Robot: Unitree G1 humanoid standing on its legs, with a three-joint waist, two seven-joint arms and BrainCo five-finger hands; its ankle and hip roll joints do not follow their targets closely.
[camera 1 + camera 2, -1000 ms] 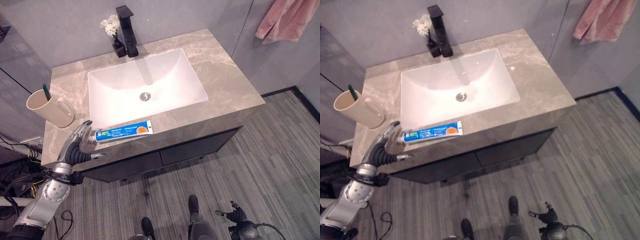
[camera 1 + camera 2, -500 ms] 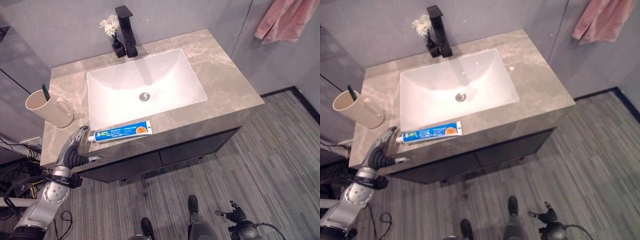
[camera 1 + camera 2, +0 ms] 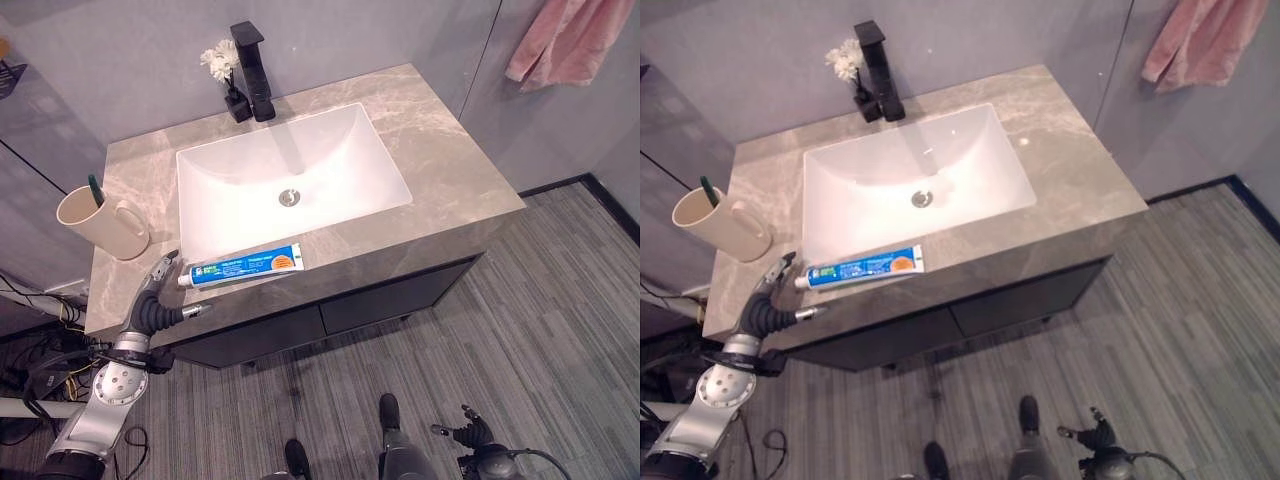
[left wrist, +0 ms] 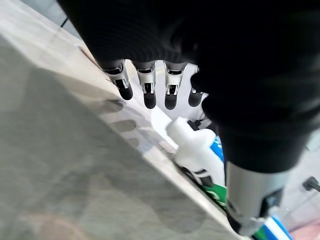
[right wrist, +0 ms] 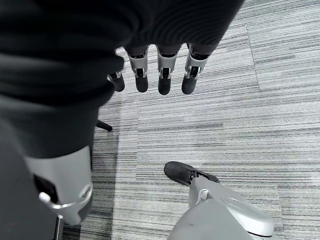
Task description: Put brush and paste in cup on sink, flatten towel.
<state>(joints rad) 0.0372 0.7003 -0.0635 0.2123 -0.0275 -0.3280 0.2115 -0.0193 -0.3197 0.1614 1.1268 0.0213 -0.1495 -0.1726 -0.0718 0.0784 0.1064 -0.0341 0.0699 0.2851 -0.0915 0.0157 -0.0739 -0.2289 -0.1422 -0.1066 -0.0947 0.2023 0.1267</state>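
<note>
Left eye: we see the paste lying flat on the counter at the front edge, just ahead of the basin, cap end toward our left hand; the hand sits at that front left corner, fingers relaxed and spread, just beside the cap, holding nothing
Left eye, cup: the cup stands upright at the counter's left edge, well apart from the paste, and the brush pokes out of it
Left eye, back: a black tap with a small vase of flowers beside it behind the basin; the pink towel hangs bunched on the wall at upper right
Right eye: same layout; our right hand hangs low over the floor, far from the counter
Left wrist: our fingers hang straight above the stone, the white cap right past them; we cannot tell if they touch it
Right wrist: fingers straight over the striped floor, empty
</note>
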